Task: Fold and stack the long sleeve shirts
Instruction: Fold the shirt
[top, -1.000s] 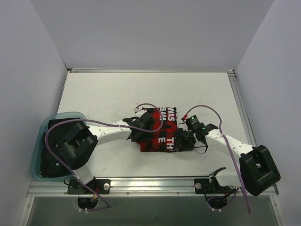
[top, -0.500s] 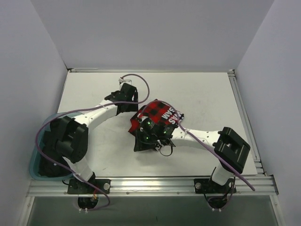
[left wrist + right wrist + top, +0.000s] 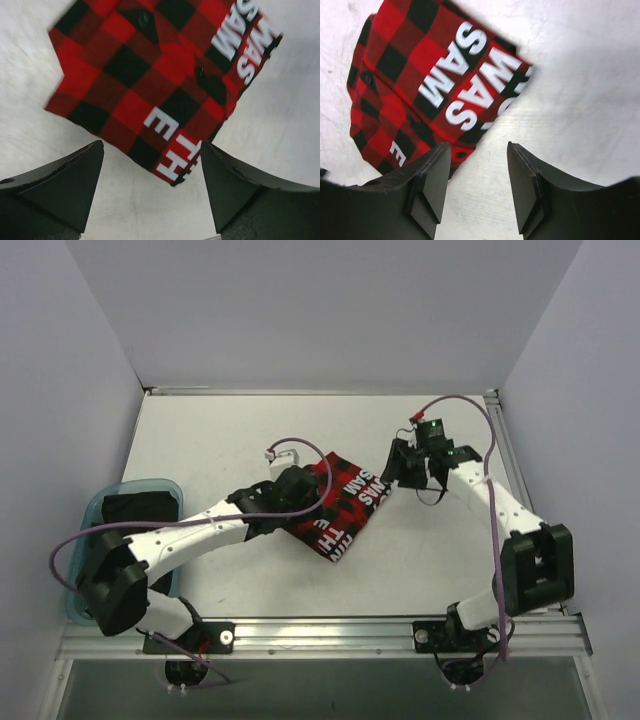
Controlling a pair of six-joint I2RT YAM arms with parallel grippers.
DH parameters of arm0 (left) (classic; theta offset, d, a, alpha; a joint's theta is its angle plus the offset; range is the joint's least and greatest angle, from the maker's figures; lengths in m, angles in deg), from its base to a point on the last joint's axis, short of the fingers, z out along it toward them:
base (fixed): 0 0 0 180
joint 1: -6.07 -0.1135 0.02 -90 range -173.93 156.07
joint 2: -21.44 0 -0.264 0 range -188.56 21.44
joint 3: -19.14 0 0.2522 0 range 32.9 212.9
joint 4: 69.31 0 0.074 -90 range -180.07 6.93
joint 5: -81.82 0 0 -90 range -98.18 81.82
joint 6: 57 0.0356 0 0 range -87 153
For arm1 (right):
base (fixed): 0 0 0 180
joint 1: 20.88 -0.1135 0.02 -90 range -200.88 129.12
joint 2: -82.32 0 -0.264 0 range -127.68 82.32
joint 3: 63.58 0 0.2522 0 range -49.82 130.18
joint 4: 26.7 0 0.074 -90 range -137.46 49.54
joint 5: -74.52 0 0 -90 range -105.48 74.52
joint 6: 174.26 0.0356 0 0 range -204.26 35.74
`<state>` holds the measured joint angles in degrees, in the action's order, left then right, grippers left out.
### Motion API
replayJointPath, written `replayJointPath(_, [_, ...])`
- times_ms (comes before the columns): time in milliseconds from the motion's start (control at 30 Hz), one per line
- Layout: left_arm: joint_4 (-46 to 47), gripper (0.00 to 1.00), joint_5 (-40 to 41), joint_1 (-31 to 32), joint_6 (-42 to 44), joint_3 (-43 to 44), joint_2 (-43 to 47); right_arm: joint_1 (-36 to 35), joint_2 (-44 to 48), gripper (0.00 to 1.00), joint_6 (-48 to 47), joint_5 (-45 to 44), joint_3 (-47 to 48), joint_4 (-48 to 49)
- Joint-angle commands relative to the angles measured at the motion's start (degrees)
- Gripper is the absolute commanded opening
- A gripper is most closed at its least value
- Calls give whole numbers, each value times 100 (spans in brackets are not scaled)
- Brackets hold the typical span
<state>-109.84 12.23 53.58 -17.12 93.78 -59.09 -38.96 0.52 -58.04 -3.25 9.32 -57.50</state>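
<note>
Bright, even overhead light, faint shadows. Ahead of the left claw (image 3: 151, 146), the red-and-black checked flannel shirt (image 3: 145, 85) smears with motion blur; the claw's own black fingers (image 3: 60, 185) look soft.

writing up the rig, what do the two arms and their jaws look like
The left arm and right arm both have white link shells with bulky black joint housings. A thin purple cable loops along each. The jaws are matte black, wedge-shaped plastic. A small red light shows on the right wrist.
</note>
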Motion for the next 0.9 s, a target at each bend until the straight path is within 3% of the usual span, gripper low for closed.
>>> replayJointPath(0, [154,86,-89,303,-1060,-261,-357,375,-695,49,-688,578,938,-370])
replayJointPath(233, [575,70,-106,198,-1263,-612,-1086,771,-2364,46,-732,666,2039,-388])
replayJointPath(400, [699,55,-317,66,-1245,-850,-1386,824,-2903,38,-802,1052,2041,-379])
replayJointPath(467, [751,47,-388,-30,-1193,-1051,-1378,772,-2877,32,-829,1132,1734,-379])
replayJointPath(600, [769,45,-651,-398,-728,-1219,-1404,666,-2658,26,-768,1141,970,-301])
replayJointPath(733, [559,46,-1178,-1172,307,-1097,-1483,447,-2070,17,-347,1150,-93,76])
replayJointPath(867, [-12,55,-1065,-1875,1188,-640,-1562,-88,-1419,16,424,1194,-1261,665])
